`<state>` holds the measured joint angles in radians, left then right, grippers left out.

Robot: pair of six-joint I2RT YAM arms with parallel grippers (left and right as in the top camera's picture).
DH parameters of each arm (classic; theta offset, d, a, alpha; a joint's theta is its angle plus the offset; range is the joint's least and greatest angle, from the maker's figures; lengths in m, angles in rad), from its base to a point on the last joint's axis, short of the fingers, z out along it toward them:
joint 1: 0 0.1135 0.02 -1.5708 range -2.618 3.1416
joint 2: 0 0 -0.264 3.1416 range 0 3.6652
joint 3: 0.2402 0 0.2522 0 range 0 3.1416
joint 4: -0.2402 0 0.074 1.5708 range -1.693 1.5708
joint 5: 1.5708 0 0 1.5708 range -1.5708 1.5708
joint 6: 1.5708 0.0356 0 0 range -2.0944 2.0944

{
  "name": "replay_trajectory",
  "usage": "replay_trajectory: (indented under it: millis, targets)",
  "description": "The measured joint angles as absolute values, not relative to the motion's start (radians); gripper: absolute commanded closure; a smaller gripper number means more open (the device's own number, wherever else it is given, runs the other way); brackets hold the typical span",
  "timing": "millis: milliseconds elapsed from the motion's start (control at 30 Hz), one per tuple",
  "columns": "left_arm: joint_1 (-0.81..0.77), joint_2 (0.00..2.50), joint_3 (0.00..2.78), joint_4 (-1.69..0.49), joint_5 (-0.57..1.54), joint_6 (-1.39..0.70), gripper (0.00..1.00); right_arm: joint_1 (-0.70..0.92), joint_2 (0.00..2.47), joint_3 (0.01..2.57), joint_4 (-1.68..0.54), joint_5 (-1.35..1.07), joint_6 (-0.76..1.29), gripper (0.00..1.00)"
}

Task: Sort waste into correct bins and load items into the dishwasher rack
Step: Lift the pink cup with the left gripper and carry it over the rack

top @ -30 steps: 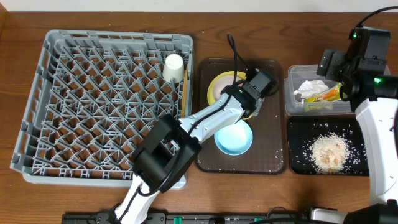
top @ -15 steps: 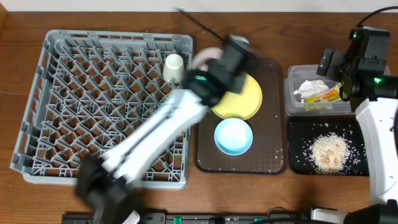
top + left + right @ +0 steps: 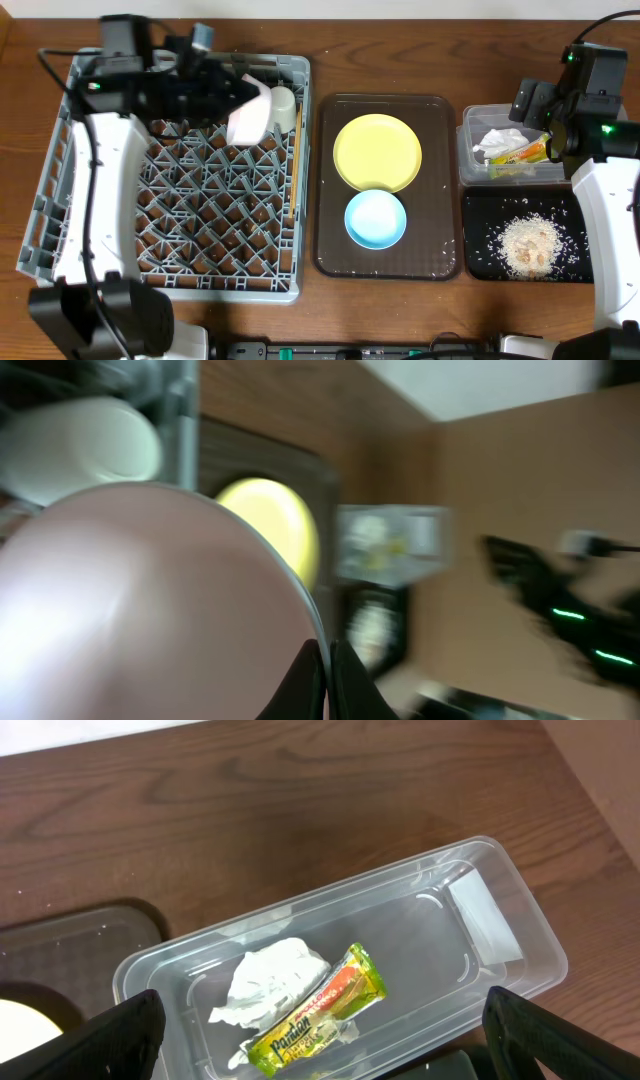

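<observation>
My left tool (image 3: 324, 665) pinches a pale pink cup (image 3: 250, 118) above the back right corner of the rack (image 3: 110, 210). My right tool (image 3: 325, 1055) hangs wide above the clear tub (image 3: 485, 925).

We make out only one piece of print — a dark word on the yellow-green end of the snack wrapper (image 3: 312, 1012), lying in the clear tub (image 3: 480, 920). It looks like "Pardon" — we cannot be sure of every letter. Nothing else is legible.
</observation>
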<state>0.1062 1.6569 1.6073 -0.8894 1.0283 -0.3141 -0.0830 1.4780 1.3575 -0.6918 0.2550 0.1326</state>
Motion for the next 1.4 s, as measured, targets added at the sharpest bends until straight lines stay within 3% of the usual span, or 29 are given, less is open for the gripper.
replay_trajectory:
  millis: [200, 400, 867, 1400]
  targets:
    - [0.179, 1.731, 1.575, -0.893, 1.307, -0.286, 0.94, -0.083, 1.478, 1.357, -0.692, 0.255, 0.133, 0.01]
    - [0.150, 1.745, 1.525, -0.893, 1.390, -0.250, 0.94, -0.083, 1.478, 1.357, -0.692, 0.255, 0.133, 0.01]
    - [0.120, 1.745, 1.375, -0.786, 1.330, -0.250, 0.94, -0.083, 1.478, 1.357, -0.692, 0.255, 0.133, 0.01]
    - [0.120, 1.745, 1.216, -0.391, 1.325, -0.587, 0.94, -0.083, 1.478, 1.357, -0.692, 0.255, 0.133, 0.01]
